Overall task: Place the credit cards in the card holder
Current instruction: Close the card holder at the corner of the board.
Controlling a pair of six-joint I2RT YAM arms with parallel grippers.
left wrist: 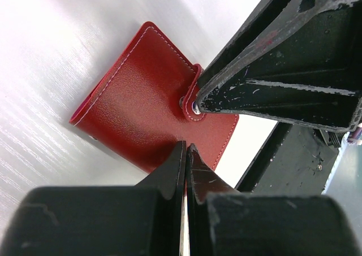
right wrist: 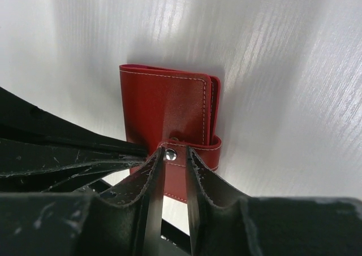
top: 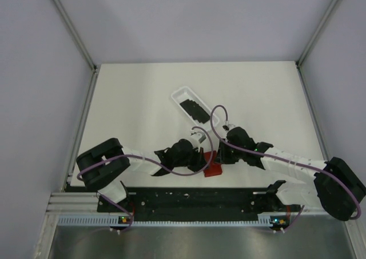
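Both grippers are being held down at the card holder [left wrist: 141,92], one from each side. On the left gripper [left wrist: 185,150] the fingers are being pressed tightly together, and their joined tips are being rested on the near edge of the red cover; whether a layer of the cover is being nipped there cannot be told. On the right gripper [right wrist: 175,157] the fingers are being kept a little apart, and the silver stud [right wrist: 169,153] at the end of the closure tab [right wrist: 206,148] is being framed between their tips. Whether the tab is being pinched or merely straddled cannot be told from these views. In the left wrist view the right gripper's tips are being seen touching the tab just at the stud.

The card holder is being shown folded shut and lying flat on the white table [top: 137,99], with the tab being wrapped round its open edge. In the top view it is being seen as a small red patch between the two gripper heads, near the front edge of the table. The credit cards [top: 193,107] are being shown as dark flat shapes lying inside the white tray [top: 176,96], which is being set at a slant farther back on the table, beyond the grippers and apart from the card holder.
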